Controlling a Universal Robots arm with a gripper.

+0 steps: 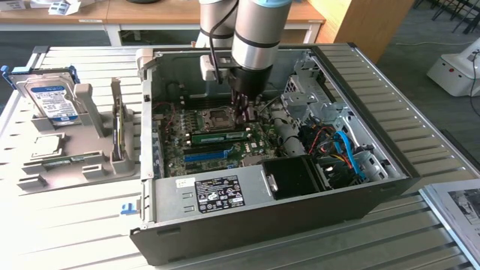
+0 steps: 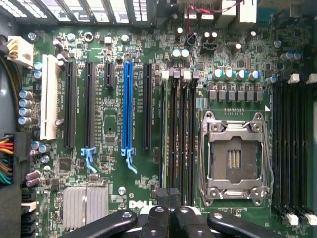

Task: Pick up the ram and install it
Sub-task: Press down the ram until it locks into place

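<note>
Since the ram already stands on edge in a slot of the motherboard, just beside the CPU socket on the side toward the blue slot strip, the step in hand looks like seating it rather than fetching it. To do that well, I judge the push should go straight down the stick's top edge, first at one end and then the other, with no sideways lean that could bend the board or miss the latch (whether the latches have caught is too small to tell).

The gripper hangs down into the open case over the end of the ram at the exterior view's right. Its fingers are fully closed together with nothing between them. In the wrist view the closed gripper sits at the end of the bank of black memory slots, next to the socket. Whether the tips actually touch the stick cannot be told.
</note>
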